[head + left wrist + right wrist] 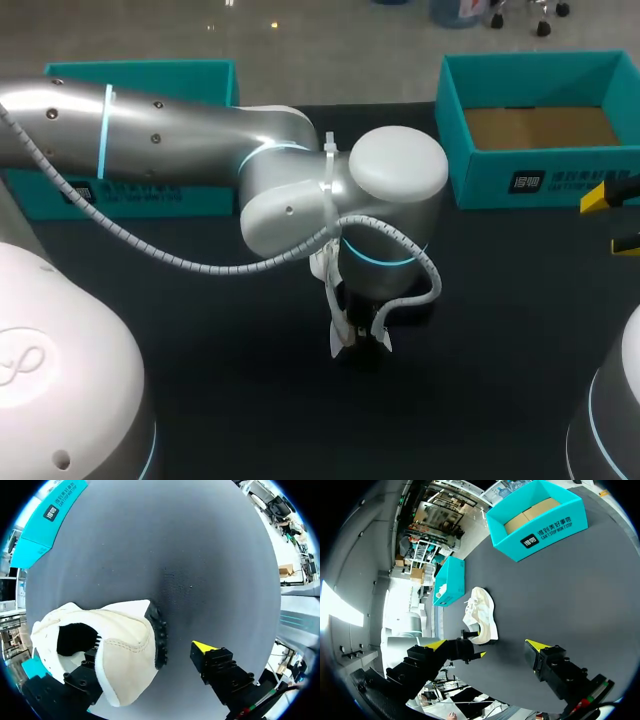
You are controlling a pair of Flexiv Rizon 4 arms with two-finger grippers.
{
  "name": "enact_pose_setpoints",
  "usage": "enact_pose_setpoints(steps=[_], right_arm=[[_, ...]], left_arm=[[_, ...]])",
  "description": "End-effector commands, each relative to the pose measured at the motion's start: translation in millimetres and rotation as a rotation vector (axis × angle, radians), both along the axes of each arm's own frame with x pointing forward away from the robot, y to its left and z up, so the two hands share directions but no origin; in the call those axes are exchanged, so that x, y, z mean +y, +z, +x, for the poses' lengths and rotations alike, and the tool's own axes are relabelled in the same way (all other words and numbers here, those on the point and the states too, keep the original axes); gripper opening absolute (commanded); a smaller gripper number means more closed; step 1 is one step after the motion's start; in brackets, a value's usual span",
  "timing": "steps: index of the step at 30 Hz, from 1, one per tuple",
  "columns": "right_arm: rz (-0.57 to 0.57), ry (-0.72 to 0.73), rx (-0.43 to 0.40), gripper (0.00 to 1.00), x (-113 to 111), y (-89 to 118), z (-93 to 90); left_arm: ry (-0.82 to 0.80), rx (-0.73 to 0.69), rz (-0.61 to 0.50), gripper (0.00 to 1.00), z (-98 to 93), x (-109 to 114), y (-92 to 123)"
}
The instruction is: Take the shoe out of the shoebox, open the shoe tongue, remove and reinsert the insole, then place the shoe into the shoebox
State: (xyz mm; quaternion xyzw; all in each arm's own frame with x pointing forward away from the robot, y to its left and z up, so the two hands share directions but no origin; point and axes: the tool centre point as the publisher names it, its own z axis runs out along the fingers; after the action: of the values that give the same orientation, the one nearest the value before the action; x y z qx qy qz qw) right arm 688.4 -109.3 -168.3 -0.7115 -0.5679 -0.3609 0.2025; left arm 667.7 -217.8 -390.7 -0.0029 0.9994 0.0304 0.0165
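Observation:
The white shoe (120,650) lies on its side on the dark table, black sole facing one finger of my left gripper (150,652). That gripper is open. One finger reaches into the shoe's opening and is hidden by the upper. The other yellow fingertip (202,647) stands a little clear of the sole. In the head view my left arm covers nearly all of the shoe (338,338). My right gripper (487,644) is open and empty, well back from the shoe (482,612); it shows at the table's right edge (612,220). The teal shoebox (540,160) stands open at the back right.
A second open teal box stands at the back left, partly behind my left arm. The shoebox (535,535) holds only brown cardboard at its bottom. Dark table (500,330) lies between the shoe and my right gripper.

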Motion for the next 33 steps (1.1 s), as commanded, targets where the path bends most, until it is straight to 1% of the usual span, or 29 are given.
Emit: enact_pose_setpoints(steps=[1, 2, 3, 6, 7, 8, 9, 11, 13, 14, 18, 21, 24, 26, 28, 33], right_arm=[[-0.002, -0.003, 0.001, 1.00, 0.6, 0.2, -1.4], [-0.002, -0.003, 0.001, 1.00, 0.6, 0.2, -1.4], [-0.002, -0.003, 0.001, 1.00, 0.6, 0.2, -1.4], [-0.002, -0.003, 0.001, 1.00, 0.6, 0.2, -1.4], [-0.002, -0.003, 0.001, 1.00, 0.6, 0.2, -1.4], [-0.002, -0.003, 0.001, 1.00, 0.6, 0.2, -1.4], [-0.002, -0.003, 0.001, 1.00, 0.6, 0.2, -1.4], [-0.002, -0.003, 0.001, 1.00, 0.6, 0.2, -1.4], [-0.002, -0.003, 0.001, 1.00, 0.6, 0.2, -1.4], [-0.002, -0.003, 0.001, 1.00, 0.6, 0.2, -1.4], [-0.002, -0.003, 0.001, 1.00, 0.6, 0.2, -1.4], [-0.002, -0.003, 0.001, 1.00, 0.6, 0.2, -1.4], [-0.002, -0.003, 0.001, 1.00, 0.6, 0.2, -1.4], [-0.002, -0.003, 0.001, 1.00, 0.6, 0.2, -1.4], [-0.002, -0.003, 0.001, 1.00, 0.6, 0.2, -1.4], [-0.002, -0.003, 0.001, 1.00, 0.6, 0.2, -1.4]], left_arm=[[-0.021, 0.015, 0.012, 0.64, 3.2, -6.1, -7.1], [-0.023, 0.017, 0.014, 0.54, 3.6, -6.7, -8.4], [-0.022, 0.017, 0.014, 0.49, 4.1, -7.0, -9.3], [-0.021, 0.023, 0.013, 0.41, 5.1, -7.3, -11.4], [-0.023, 0.025, 0.011, 0.33, 5.0, -7.6, -12.0], [-0.024, 0.026, 0.011, 0.28, 4.7, -8.0, -12.5], [-0.025, 0.027, 0.011, 0.27, 4.4, -8.4, -12.9], [-0.031, 0.033, 0.010, 0.16, 3.5, -9.5, -13.5], [-0.038, 0.046, 0.000, 0.02, 2.4, -10.2, -13.6], [-0.039, 0.048, -0.001, 0.00, 1.7, -10.2, -13.0], [-0.041, 0.063, -0.009, 0.00, -0.6, -8.7, -8.9], [-0.043, 0.064, -0.005, 0.00, -2.7, -8.5, 0.7], [-0.043, 0.078, 0.014, 0.00, -3.2, -7.3, 16.7], [-0.032, 0.122, 0.032, 0.00, -1.5, -4.6, 29.5], [-0.027, 0.156, 0.018, 0.00, 0.9, -0.7, 42.3], [-0.021, 0.149, 0.005, 0.00, 1.6, 6.7, 77.4]])
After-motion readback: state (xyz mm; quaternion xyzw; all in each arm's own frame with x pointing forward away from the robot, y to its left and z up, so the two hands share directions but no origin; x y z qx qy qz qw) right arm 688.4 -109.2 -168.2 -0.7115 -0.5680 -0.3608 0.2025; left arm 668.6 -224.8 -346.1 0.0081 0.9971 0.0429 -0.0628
